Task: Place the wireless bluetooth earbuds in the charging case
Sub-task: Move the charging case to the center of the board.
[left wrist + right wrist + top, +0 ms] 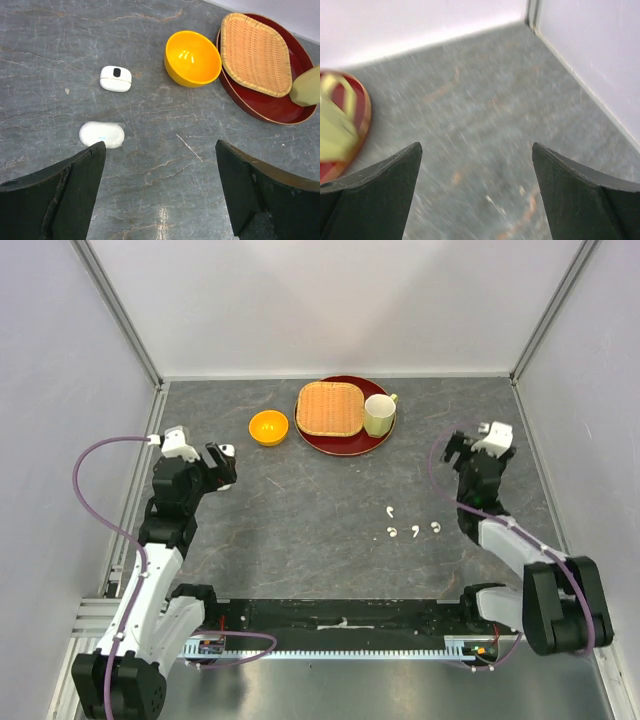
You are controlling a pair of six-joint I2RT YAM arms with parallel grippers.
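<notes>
1. Top external view: your four earbuds [415,531] lie loose on the bench [300,520], well to the right of the orange bowl [268,427] and nearer the arm bases than it is.
2. Your right hand [460,448] hangs on that same side of the bowl, jaws wide apart and empty. It is plainly the nearer hand, though its own camera is blurred and shows no earbud.
3. Your left hand [160,145] is also spread and holds nothing. The left wrist view shows two white cases left of the bowl, one with a dark spot [115,78] and one plain [102,135]. Both have their long axes across that view.
4. The earbud stems are too small to read, so check their direction before you reach. The carry will probably run from the earbuds' side of the bowl across to the cases.
</notes>
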